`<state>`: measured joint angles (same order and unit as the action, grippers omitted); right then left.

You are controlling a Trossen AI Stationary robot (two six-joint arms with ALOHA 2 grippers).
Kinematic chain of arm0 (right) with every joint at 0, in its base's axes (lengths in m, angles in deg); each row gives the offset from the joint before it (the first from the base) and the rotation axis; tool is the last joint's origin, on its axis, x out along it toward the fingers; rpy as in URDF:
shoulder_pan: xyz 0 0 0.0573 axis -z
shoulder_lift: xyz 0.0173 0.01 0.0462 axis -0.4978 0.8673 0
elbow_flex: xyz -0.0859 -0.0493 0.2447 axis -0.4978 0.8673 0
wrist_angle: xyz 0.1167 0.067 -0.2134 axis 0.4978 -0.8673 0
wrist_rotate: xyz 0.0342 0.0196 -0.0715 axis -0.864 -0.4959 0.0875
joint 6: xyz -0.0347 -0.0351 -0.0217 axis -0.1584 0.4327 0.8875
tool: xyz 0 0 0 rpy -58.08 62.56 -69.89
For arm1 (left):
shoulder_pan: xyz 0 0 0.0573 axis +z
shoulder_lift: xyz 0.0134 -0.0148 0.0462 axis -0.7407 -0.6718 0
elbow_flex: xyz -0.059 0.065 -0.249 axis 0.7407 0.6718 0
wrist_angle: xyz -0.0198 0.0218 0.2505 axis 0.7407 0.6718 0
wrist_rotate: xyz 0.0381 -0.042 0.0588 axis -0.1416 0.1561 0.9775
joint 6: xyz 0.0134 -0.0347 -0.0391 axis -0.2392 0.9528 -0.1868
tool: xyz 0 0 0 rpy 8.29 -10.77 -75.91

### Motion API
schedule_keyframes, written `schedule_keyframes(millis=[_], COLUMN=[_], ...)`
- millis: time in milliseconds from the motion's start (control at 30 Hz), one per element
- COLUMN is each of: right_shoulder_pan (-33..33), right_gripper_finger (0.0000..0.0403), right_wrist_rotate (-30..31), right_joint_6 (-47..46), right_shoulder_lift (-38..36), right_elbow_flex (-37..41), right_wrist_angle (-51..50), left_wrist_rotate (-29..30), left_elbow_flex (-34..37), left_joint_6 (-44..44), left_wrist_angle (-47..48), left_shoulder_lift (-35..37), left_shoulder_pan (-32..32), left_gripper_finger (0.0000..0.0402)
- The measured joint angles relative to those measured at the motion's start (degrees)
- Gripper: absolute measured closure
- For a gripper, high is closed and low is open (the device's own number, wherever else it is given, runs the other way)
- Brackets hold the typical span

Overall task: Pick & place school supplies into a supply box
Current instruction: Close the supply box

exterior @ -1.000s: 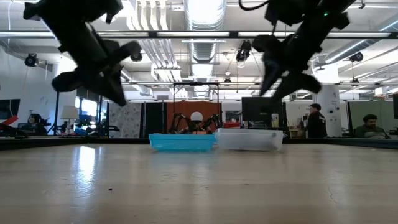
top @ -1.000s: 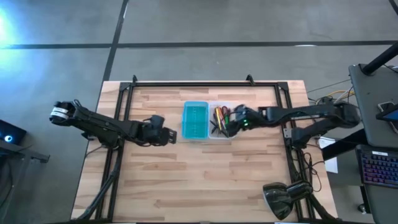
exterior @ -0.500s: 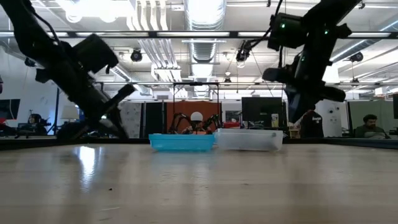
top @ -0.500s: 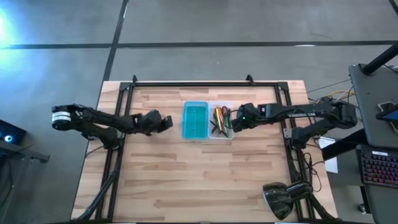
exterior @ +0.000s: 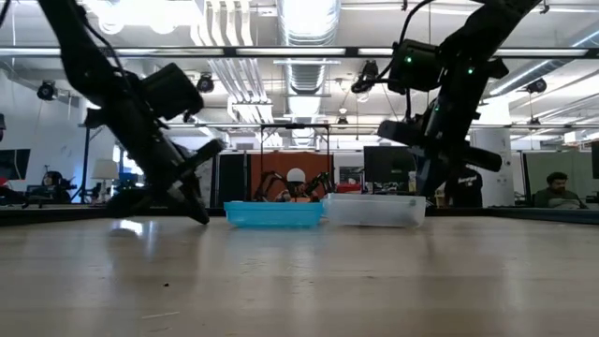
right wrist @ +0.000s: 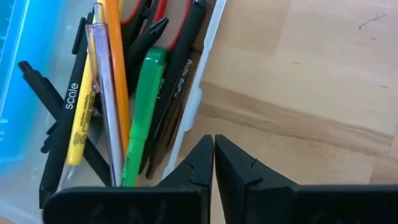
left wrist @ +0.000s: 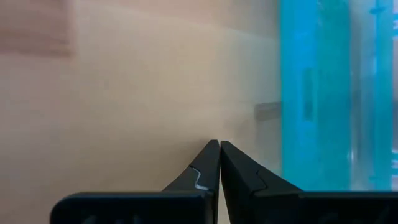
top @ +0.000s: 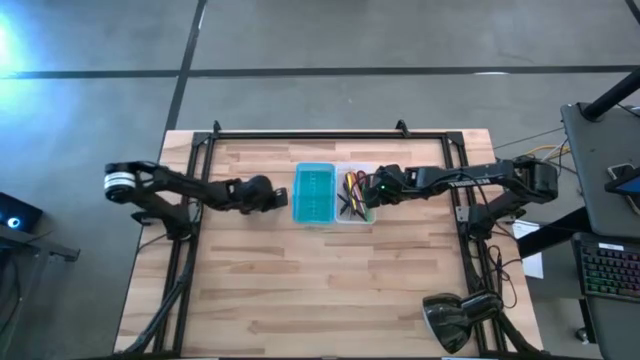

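The supply box lies open at the table's middle: the turquoise half (top: pixel 313 194) on the left, the clear half (top: pixel 353 195) on the right. In the clear half lie a green marker (right wrist: pixel 144 112), a yellow pencil (right wrist: pixel 79 127), an orange pencil (right wrist: pixel 115 68), red scissors handles (right wrist: pixel 163 7) and several dark pens. My left gripper (top: pixel 278 196) is shut and empty, low over the table just left of the turquoise half (left wrist: pixel 314 93). My right gripper (top: pixel 368 190) is shut and empty above the clear half's right wall (right wrist: pixel 198 93).
Black frame rails (top: pixel 330 135) run along the table's far, left and right sides. A black lamp (top: pixel 455 318) stands at the near right corner. Bare wood (top: pixel 320 290) spreads on the near side of the box. People sit in the room behind (exterior: pixel 557 187).
My left gripper has come down close to the table, beside the turquoise half. My right gripper has sunk lower and shut over the clear half's right wall, tipping as it went. The box has stayed put.
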<state>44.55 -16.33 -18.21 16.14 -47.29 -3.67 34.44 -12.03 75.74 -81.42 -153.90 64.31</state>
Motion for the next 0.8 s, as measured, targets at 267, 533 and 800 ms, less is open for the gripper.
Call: schedule_keyframes(millis=[267, 533, 800], right_shoulder_pan=[0.0, 0.0, -0.1], right_gripper_finger=[0.0394, 0.0394, 0.0394], right_wrist_rotate=[0.0, 0.0, -0.7], right_joint_6=[0.8, 2.1, 1.3], right_shoulder_lift=[-0.5, -0.5, -0.5], right_elbow_flex=[0.0, 0.4, 3.7], right_wrist_angle=[-0.1, -3.2, -4.2], left_wrist_rotate=[-2.0, -3.4, -3.5], left_elbow_flex=[-7.5, -10.6, -11.0], left_joint_6=[-4.8, -8.0, -8.8], left_wrist_angle=[-1.5, -1.6, -5.9], left_shoulder_lift=[-9.3, -9.7, -7.1], left_shoulder_pan=[0.1, 0.1, 0.0], left_gripper_finger=[0.0401, 0.0401, 0.0401])
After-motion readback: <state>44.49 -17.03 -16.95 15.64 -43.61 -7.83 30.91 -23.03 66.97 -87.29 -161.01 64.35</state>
